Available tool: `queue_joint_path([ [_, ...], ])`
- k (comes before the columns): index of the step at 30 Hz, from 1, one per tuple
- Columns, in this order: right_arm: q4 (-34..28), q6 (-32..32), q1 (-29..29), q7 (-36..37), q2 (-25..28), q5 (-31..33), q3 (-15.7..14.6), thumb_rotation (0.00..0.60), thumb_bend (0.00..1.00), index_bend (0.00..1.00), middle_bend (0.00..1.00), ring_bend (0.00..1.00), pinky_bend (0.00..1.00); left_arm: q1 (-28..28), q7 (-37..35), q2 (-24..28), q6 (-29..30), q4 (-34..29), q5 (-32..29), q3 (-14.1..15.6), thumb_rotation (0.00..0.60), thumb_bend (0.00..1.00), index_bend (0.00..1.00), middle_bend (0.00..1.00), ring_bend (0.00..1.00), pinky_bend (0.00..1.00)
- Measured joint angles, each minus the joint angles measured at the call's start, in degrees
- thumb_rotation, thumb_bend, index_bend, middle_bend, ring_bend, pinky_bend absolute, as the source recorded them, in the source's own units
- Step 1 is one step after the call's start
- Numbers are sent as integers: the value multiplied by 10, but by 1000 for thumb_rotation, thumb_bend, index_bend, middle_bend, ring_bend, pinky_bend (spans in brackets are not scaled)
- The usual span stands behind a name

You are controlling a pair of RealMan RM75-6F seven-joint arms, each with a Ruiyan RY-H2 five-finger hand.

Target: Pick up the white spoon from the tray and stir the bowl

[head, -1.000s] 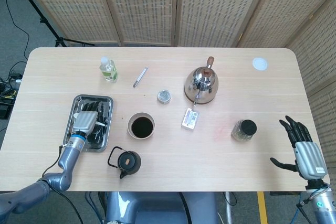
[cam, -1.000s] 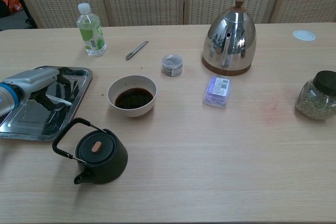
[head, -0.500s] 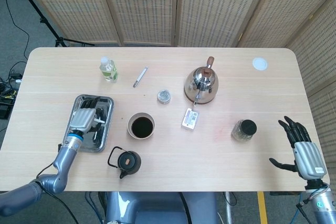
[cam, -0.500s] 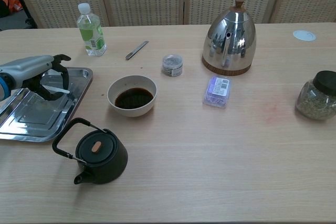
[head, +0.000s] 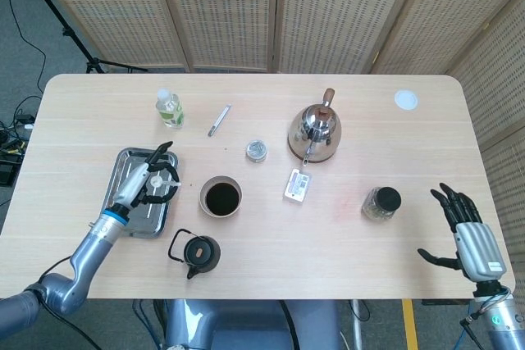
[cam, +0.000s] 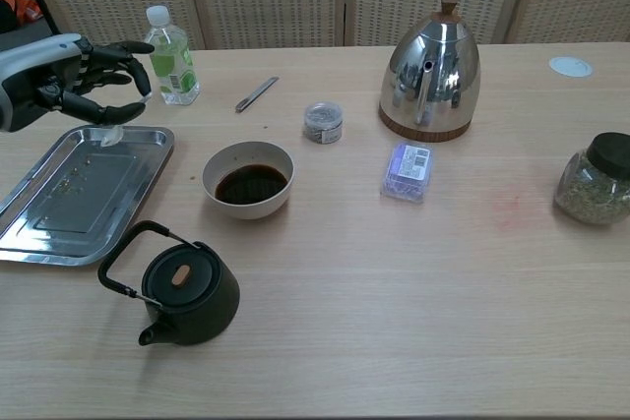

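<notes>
The spoon [cam: 110, 132] is pinched in the fingers [cam: 126, 58] of the left hand [cam: 69, 81], held above the far end of the tray [cam: 39, 233] with its bowl end hanging just below them. The bowl [cam: 248, 179] of dark liquid is set on the worktop [cam: 413, 282] to their right. The right hand [head: 469, 235] is kept near the worktop's edge, its fingers [head: 449, 199] spread and holding nothing.

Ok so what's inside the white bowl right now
The white bowl holds a dark liquid, nearly black. No spoon is in it; the left hand holds the white spoon above the tray. Anything beneath the liquid's surface is hidden.
</notes>
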Motion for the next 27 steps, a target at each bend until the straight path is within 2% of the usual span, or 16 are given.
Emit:
queue_joint_path([
  [2,0,-1,0,-1,0,0,-1,600,0,0,0,0,0,-3,-80,6,14,-5,39,7,600,403,662,0,0,0],
  [5,0,-2,1,0,0,0,-1,600,0,0,0,0,0,-14,-162,10,32,-8,93,21,600,401,662,0,0,0],
  [8,1,-4,1,2,0,2,-1,600,0,0,0,0,0,-35,-202,-4,44,-5,120,31,600,399,662,0,0,0],
  [16,9,-23,7,7,-3,14,0,600,0,0,0,0,0,-78,-227,-72,33,45,104,32,600,398,675,0,0,0],
  [27,22,-44,16,18,-7,30,5,600,0,0,0,0,0,-115,-282,-161,7,168,80,40,600,399,687,0,0,0],
])
